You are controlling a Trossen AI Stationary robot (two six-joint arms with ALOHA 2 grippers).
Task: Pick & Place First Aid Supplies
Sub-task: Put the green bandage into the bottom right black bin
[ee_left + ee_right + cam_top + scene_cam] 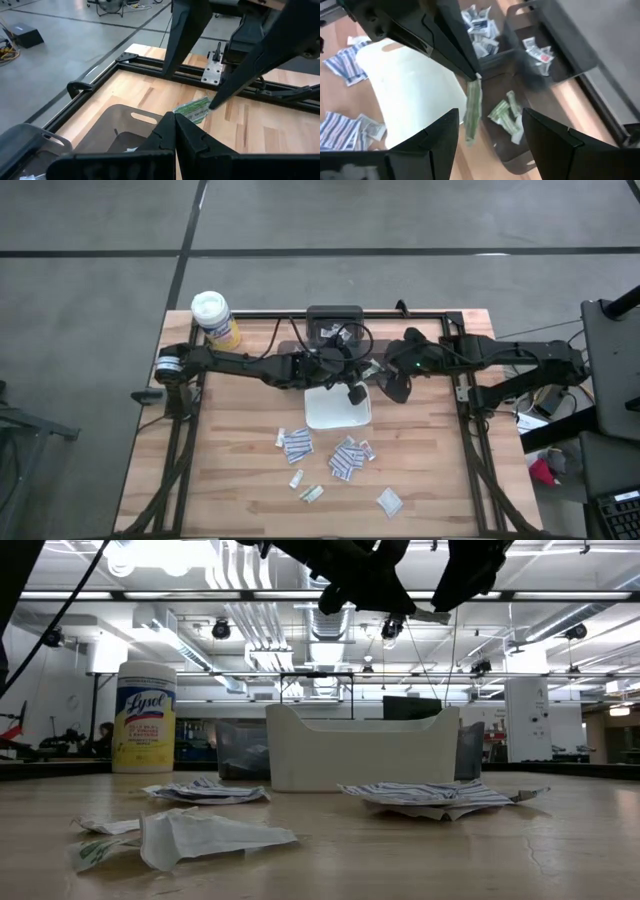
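Grey floor [90, 330] — ceiling lights [130, 555] overhead.

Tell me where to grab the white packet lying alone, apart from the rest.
Probably come straight down and pinch across two opposite edges of the white packet: it lies flat on the table, clear of the others. Use the open right gripper; the left gripper holds a greenish packet.

A yellow canister [217, 321] with a white lid is standing out against the pale striped wood of the worktop [240, 480], and the tray [337, 408] is showing plain white. The packets [345, 458] are showing white with blue stripes, one green-printed packet [192, 110] is hanging from the black left tool [174, 120]
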